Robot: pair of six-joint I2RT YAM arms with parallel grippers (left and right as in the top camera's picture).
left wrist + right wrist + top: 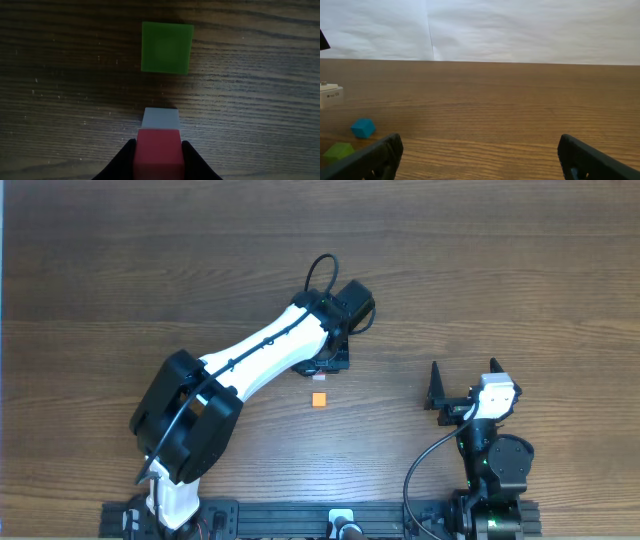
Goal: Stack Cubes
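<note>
Red matte cube (159, 156) sits clamped between the two black fingers of the left tool (159, 145), which press on its opposite sides. In the left wrist view its far edge meets a blue cube (160, 118) standing on the brown wood-grain worktop (520, 260). I cannot tell whether the two touch or whether the red one hangs above it. Beyond the blue cube, apart from it and roughly in line with both, a flat-faced green cube (166, 47) rests on the worktop. The right wrist view shows the blue and green cubes near each other but apart.

From above, the left arm reaches up and toward the middle of the worktop, and its black gripper end covers the cubes under it. A small orange cube (319, 400) lies alone on the wood just below that arm's end, between the two arms and well apart from the right one.

The right tool (479, 145) stands wide, its two dark fingers spread far apart with nothing between them, close above its own base at the right side.
</note>
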